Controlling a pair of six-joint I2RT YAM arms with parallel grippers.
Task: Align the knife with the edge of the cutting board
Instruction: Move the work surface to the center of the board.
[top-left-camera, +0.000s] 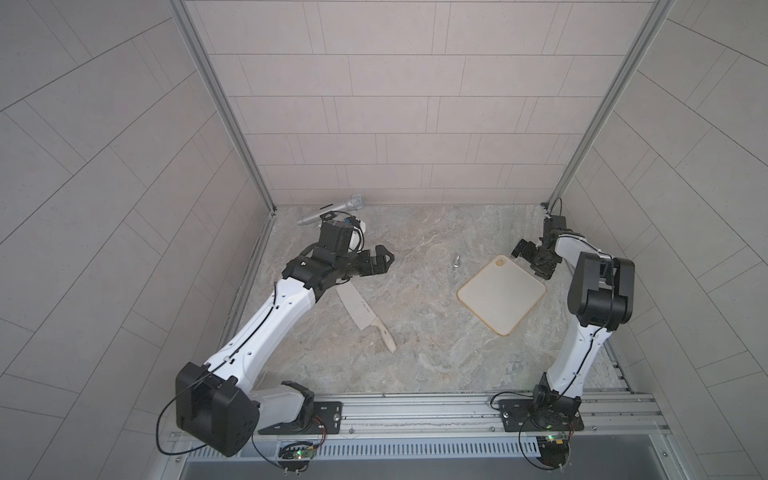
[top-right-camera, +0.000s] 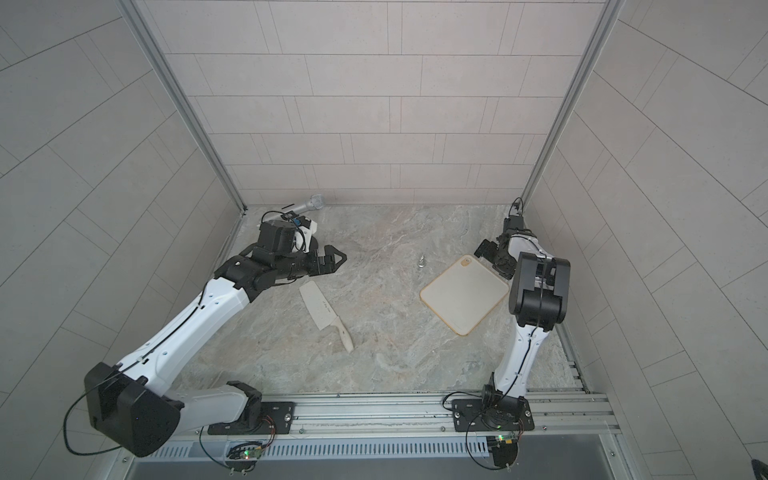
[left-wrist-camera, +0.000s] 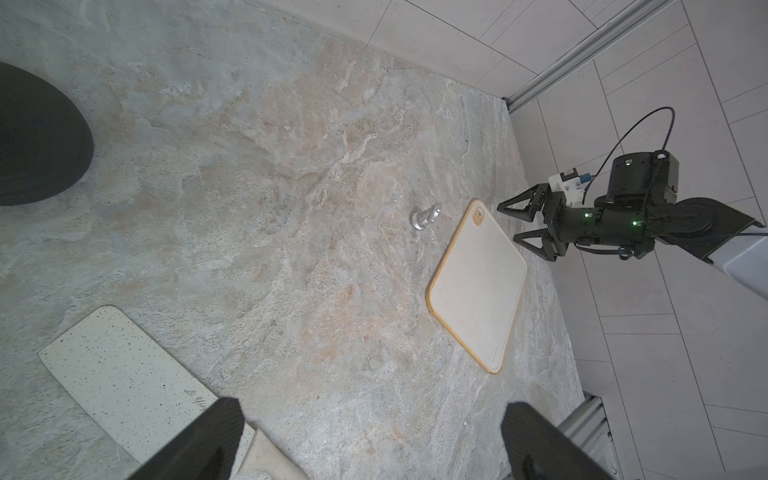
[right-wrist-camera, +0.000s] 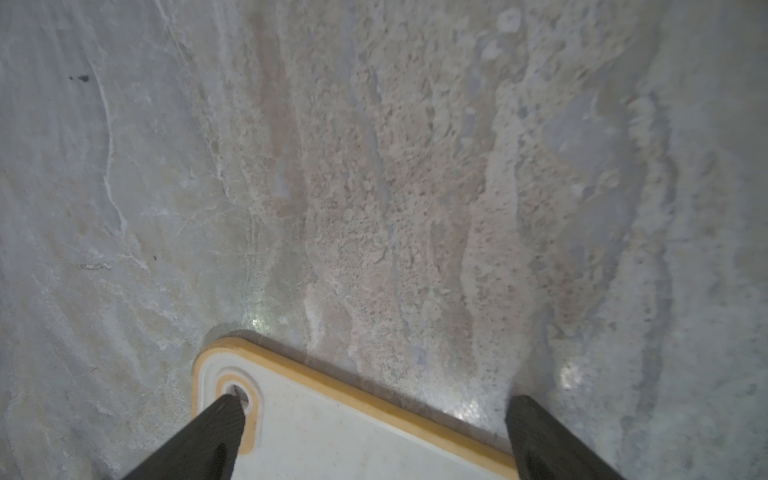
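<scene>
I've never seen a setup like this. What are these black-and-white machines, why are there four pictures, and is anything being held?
These are two robot arms, the left arm and the right arm, bolted to a metal rail at the front of a stone-patterned table. Each ends in a gripper, a two-fingered pincer.

Two pictures come from a paired camera overhead and look nearly alike. The other two come from small cameras on the arms' wrists, which is why dark fingers poke into them.

On the table lie a cleaver-style knife, a cream cutting board, a silver microphone by the back wall, and a small silver metal piece.

The left gripper is near the far end of the knife's blade. The right gripper is by the board's corner with the hole. Both are open and hold nothing.
</scene>
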